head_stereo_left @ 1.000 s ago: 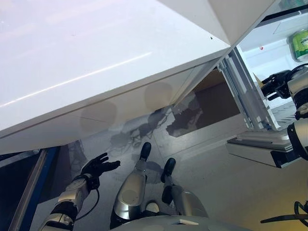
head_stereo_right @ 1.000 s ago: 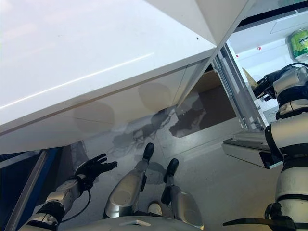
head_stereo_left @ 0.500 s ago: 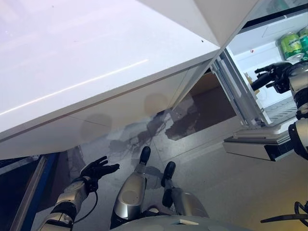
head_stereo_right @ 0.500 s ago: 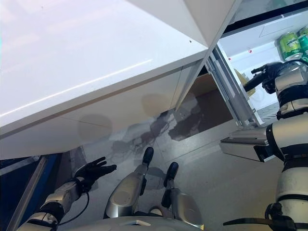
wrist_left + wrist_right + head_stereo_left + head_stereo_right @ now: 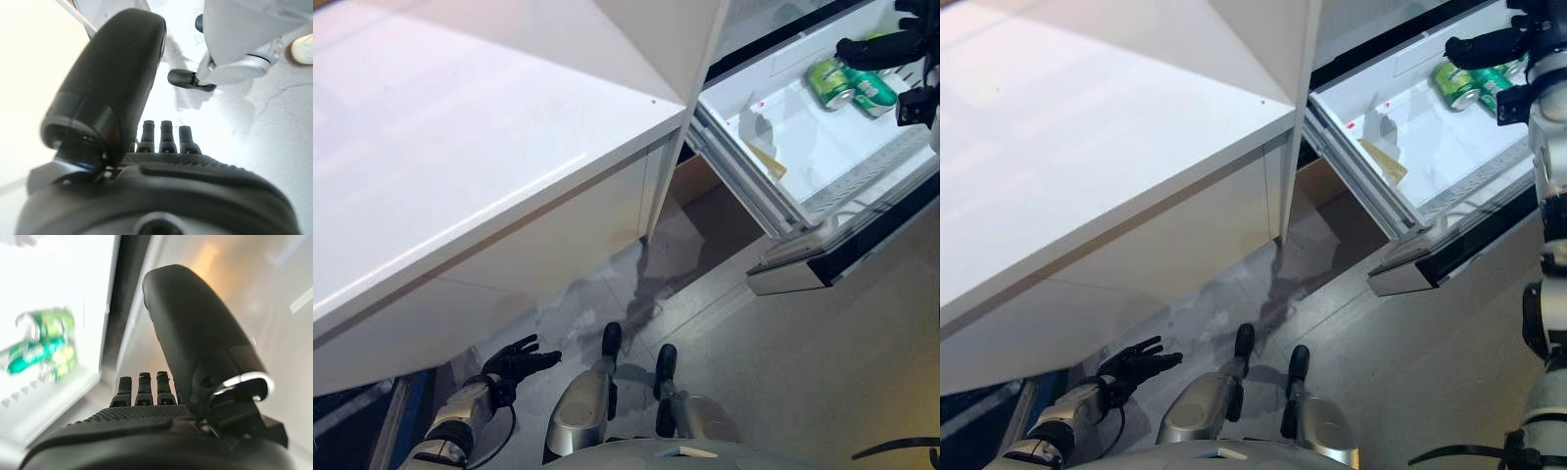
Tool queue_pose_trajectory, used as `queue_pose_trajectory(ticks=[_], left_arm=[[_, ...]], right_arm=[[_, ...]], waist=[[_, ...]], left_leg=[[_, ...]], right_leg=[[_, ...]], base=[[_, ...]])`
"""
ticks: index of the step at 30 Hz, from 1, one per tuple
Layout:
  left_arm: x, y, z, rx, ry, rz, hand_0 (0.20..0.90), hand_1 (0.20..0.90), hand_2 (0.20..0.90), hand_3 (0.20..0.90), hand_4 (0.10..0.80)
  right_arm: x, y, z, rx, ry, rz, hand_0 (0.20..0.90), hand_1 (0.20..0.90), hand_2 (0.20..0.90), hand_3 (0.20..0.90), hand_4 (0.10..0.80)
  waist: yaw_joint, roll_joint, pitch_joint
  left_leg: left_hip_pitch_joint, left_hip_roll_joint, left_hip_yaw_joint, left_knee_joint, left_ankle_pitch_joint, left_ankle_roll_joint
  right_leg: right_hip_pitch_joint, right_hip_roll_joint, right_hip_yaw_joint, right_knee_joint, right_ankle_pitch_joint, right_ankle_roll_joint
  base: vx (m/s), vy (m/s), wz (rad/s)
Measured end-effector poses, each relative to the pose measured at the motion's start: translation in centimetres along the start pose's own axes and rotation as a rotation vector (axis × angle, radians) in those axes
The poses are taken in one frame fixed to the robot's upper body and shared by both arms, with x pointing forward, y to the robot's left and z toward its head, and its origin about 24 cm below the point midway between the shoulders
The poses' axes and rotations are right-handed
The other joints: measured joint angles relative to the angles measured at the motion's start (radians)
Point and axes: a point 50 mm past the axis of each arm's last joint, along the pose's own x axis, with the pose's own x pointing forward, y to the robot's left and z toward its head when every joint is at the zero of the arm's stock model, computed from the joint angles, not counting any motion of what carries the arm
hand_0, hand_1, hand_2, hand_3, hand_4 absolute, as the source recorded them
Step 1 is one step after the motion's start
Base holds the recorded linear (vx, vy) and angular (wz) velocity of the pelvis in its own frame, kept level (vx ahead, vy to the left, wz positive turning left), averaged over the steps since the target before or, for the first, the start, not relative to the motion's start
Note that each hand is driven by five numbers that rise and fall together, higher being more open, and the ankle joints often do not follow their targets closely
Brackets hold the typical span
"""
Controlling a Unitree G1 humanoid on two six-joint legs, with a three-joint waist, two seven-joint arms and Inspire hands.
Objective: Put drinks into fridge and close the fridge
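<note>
Three green drink cans lie together in the open drawer of the fridge at the upper right; they also show as green cans in the right wrist view. My right hand is raised at the top right, just above the cans, with its fingers straight and nothing in it. My left hand hangs low at the lower left over the grey floor, fingers spread and empty.
A large white counter fills the left and middle of the view. The fridge's white door or drawer front juts out toward me at the right. A brown cardboard piece sits beneath the fridge drawer.
The camera has swung, so more of the fridge's inside and the cans now show. My right hand has risen toward the top right above the cans. The left hand stays low.
</note>
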Motion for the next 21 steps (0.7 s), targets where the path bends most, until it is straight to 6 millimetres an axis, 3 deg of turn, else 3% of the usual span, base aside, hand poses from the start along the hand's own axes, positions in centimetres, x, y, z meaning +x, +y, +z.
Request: queue_pose_trajectory(ticks=[3,6,11,12,15,19,21], left_arm=[[-0.4,-0.3,-2.6,-0.024,0.061,-0.004,0.900,0.900,0.900,0.900,0.800],[-0.6,-0.3,-3.7,-0.043,0.087,0.001,0.900,0.900,0.900,0.900,0.800],[-1.1,-0.4,-6.1,-0.058,0.174,0.025,0.900,0.900,0.900,0.900,0.800],[-1.1,-0.4,-6.3,-0.065,0.183,0.028,0.900,0.900,0.900,0.900,0.800],[-1.7,-0.2,-8.2,-0.084,0.247,0.055,0.900,0.900,0.900,0.900,0.800],[-2.4,0.2,-10.0,-0.112,0.321,0.082,0.900,0.900,0.900,0.900,0.800],[-2.5,0.2,-10.1,-0.116,0.327,0.091,0.900,0.900,0.900,0.900,0.800]], right_arm=[[-2.9,-0.4,-3.6,-0.016,0.058,-0.032,0.900,0.900,0.900,0.900,0.800],[-5.1,-0.9,-6.4,0.003,0.126,-0.078,0.900,0.900,0.900,0.900,0.800],[-12.8,-0.9,-14.9,-0.036,0.414,-0.127,0.900,0.900,0.900,0.900,0.800],[-13.7,-1.0,-15.8,-0.038,0.450,-0.132,0.900,0.900,0.900,0.900,0.800],[-19.4,-0.7,-20.9,-0.045,0.699,-0.135,0.900,0.900,0.900,0.900,0.800],[-25.3,-0.1,-24.3,-0.046,0.924,-0.110,0.900,0.900,0.900,0.900,0.800],[-26.2,0.1,-24.9,-0.038,0.970,-0.081,0.900,0.900,0.900,0.900,0.800]], waist=[[-0.049,0.003,-0.066],[-0.091,0.003,-0.088],[-0.161,0.017,-0.132],[-0.162,0.017,-0.132],[-0.184,0.013,-0.132],[-0.196,0.016,-0.129],[-0.198,0.025,-0.116]], left_leg=[[0.025,0.001,0.029,0.000,-0.014,0.007],[0.045,0.002,0.040,-0.001,-0.021,0.008],[0.083,0.002,0.068,0.000,-0.043,0.005],[0.090,0.002,0.068,0.000,-0.044,0.006],[0.147,0.000,0.073,0.000,-0.060,0.006],[0.163,-0.002,0.075,0.029,-0.075,0.006],[0.156,-0.004,0.074,0.053,-0.084,0.005]], right_leg=[[0.014,0.000,0.031,0.000,-0.003,0.004],[0.030,0.000,0.041,0.000,-0.005,0.006],[0.058,-0.003,0.066,0.000,-0.014,0.013],[0.066,-0.003,0.066,0.000,-0.014,0.013],[0.116,-0.005,0.069,0.000,-0.032,0.016],[0.146,-0.008,0.071,0.005,-0.037,0.016],[0.147,-0.010,0.070,0.010,-0.036,0.016]], base=[[0.051,-0.030,-0.28],[0.083,-0.039,-0.15],[0.124,-0.017,-0.15],[0.149,-0.027,-0.02],[0.184,-0.038,-0.02],[0.103,-0.031,0.00],[-0.156,-0.027,0.01]])
